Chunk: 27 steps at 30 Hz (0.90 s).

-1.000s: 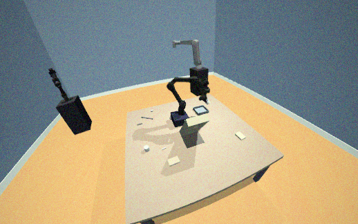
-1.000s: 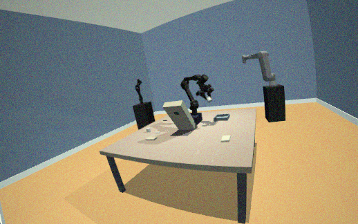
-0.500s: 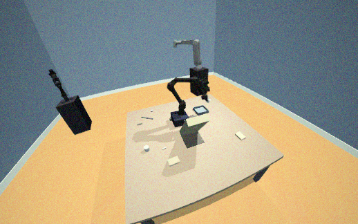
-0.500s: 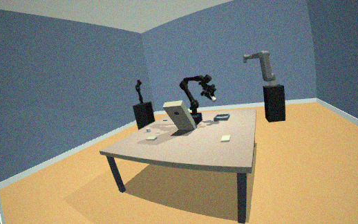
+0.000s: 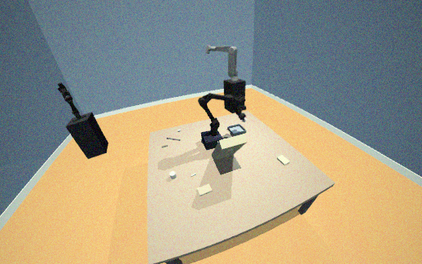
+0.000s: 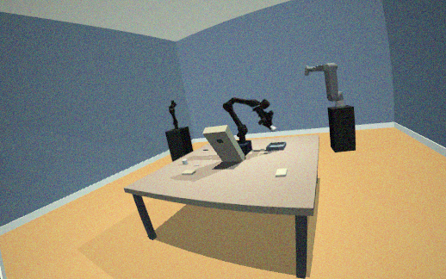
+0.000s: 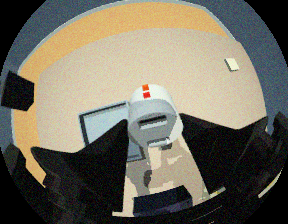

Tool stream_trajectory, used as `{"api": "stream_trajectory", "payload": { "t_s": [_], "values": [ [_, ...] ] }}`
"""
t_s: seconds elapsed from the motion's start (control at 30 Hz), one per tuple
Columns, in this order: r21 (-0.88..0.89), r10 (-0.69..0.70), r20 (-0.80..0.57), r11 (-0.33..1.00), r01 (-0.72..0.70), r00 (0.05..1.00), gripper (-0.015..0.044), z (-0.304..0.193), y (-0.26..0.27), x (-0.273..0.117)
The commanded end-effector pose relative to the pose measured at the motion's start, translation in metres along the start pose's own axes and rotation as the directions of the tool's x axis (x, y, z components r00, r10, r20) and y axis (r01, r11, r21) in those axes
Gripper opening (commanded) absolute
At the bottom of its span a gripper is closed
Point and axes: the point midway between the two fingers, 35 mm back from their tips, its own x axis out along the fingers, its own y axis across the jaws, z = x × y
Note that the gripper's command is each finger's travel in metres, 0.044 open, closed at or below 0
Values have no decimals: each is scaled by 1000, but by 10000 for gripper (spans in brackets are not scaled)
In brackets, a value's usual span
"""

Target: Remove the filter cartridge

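My gripper is shut on the round filter cartridge, a white cylinder with a grey face, dark slots and two red-orange marks on its side. The cartridge is out of the panel and held in the air. The tray is dark-rimmed with a pale floor and stands on the table below the gripper. In the wrist view it shows behind and left of the cartridge, which partly hides it. The service panel leans beside the arm's base; its socket face is hidden.
The table carries cream blocks, a small white cylinder and a dark rod. Two other arms stand on black pedestals off the table.
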Motion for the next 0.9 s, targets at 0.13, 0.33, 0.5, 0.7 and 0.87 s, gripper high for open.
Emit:
{"api": "stream_trajectory", "payload": {
  "t_s": [0.13, 0.33, 0.5, 0.7, 0.87],
  "values": [
    [-111, 61, 1, 992, -61, 998, 0, -14, 35, 22],
    [-196, 112, -6, 974, -111, 994, 0, -31, 63, 37],
    [-265, 153, -16, 952, -152, 988, 0, -48, 84, 47],
    [-313, 181, -24, 933, -180, 983, 0, -62, 99, 54],
    [-313, 181, -24, 933, -179, 983, 0, -69, 100, 72]
  ]
}}
